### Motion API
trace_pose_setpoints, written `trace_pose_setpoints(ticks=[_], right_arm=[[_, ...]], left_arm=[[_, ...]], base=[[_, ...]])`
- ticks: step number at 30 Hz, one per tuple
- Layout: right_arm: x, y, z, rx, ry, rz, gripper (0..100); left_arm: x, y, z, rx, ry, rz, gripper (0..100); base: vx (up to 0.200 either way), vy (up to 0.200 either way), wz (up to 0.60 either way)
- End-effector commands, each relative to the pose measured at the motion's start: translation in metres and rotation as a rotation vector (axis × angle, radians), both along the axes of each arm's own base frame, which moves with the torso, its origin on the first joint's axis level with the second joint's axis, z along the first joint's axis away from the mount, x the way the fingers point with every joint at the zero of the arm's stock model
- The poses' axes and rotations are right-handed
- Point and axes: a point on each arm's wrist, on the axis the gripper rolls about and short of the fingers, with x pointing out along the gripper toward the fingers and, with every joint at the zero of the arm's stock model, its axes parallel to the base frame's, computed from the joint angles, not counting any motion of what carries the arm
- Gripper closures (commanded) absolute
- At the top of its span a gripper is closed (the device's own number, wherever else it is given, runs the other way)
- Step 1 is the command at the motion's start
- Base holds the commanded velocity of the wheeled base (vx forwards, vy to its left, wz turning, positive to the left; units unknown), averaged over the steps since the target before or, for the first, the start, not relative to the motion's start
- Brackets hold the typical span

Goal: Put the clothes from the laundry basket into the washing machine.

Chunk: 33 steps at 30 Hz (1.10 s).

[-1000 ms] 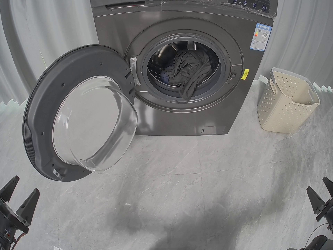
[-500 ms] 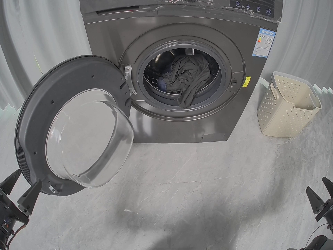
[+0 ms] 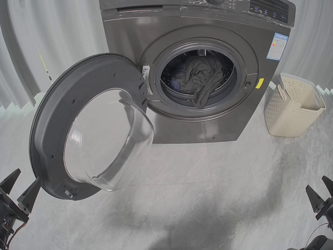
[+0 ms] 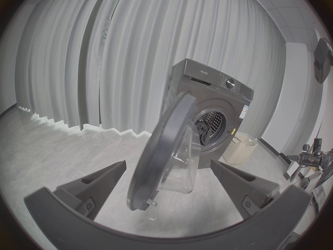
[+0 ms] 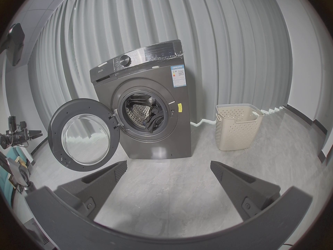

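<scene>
Head view: clothes (image 3: 201, 78) hang over washing machine (image 3: 138, 28) rim; left wrist view: door (image 4: 156, 150) edge-on; left hand (image 4: 167, 162), right hand (image 5: 168, 162) released.

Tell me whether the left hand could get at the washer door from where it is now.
Probably yes. The left hand is open, low beside the door's lower rim, and nothing stands between them. In the wrist view the door's edge lines up between the fingers, a short way off.
</scene>
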Motion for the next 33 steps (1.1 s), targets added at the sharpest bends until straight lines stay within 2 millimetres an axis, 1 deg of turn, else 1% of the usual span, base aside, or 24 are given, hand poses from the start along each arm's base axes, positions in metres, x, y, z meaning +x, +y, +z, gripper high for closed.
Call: trace_pose_setpoints(ticks=[1,3,6,7,8,9,14,20,23,26,27,29,33], right_arm=[[0.001,0.0,0.0,0.0,0.006,0.0,0],[0.001,0.0,0.0,0.0,0.006,0.0,0],[0.001,0.0,0.0,0.0,0.005,0.0,0],[0.001,0.0,0.0,0.0,0.005,0.0,0],[0.001,0.0,0.0,-0.002,0.008,0.001,0],[0.001,0.0,0.0,-0.003,0.011,0.0,0],[0.002,0.001,0.002,-0.001,0.009,0.001,0],[0.002,0.001,0.001,-0.002,0.014,0.001,0],[0.003,0.001,0.002,-0.002,0.014,0.001,0],[0.003,0.001,0.002,-0.002,0.014,0.001,0],[0.003,0.001,0.002,-0.003,0.015,0.001,0],[0.003,0.001,0.001,-0.001,0.016,0.001,0],[0.002,0.001,0.0,0.0,0.019,0.001,0]], left_arm=[[0.0,0.0,0.001,-0.008,-0.007,0.004,0],[0.0,0.0,0.004,-0.018,-0.016,0.01,0],[0.005,0.001,0.017,-0.016,-0.036,0.053,0],[0.005,0.001,0.017,-0.016,-0.036,0.053,0],[0.014,0.0,0.026,-0.008,-0.026,0.055,0],[0.02,-0.001,0.03,0.0,-0.016,0.044,0],[0.056,-0.01,0.044,0.023,0.047,-0.047,0],[0.092,-0.021,0.045,0.029,0.083,-0.21,0],[0.107,-0.033,0.043,0.062,0.091,-0.283,0],[0.108,-0.047,0.043,0.065,0.061,-0.373,0],[0.103,-0.057,0.046,0.055,0.04,-0.449,0],[0.095,-0.069,0.048,0.044,0.023,-0.544,0],[0.092,-0.072,0.046,0.017,0.042,-0.571,0]], base=[[0.0,0.0,0.0],[0.0,0.0,0.0],[0.0,0.0,0.0],[0.0,0.0,0.0],[0.0,0.0,0.0],[0.0,0.0,0.0],[0.0,0.0,0.0],[0.0,0.0,0.0],[0.0,0.0,0.0],[0.0,0.0,0.0],[0.0,0.0,0.0],[0.0,0.0,0.0],[0.0,0.0,0.0]])
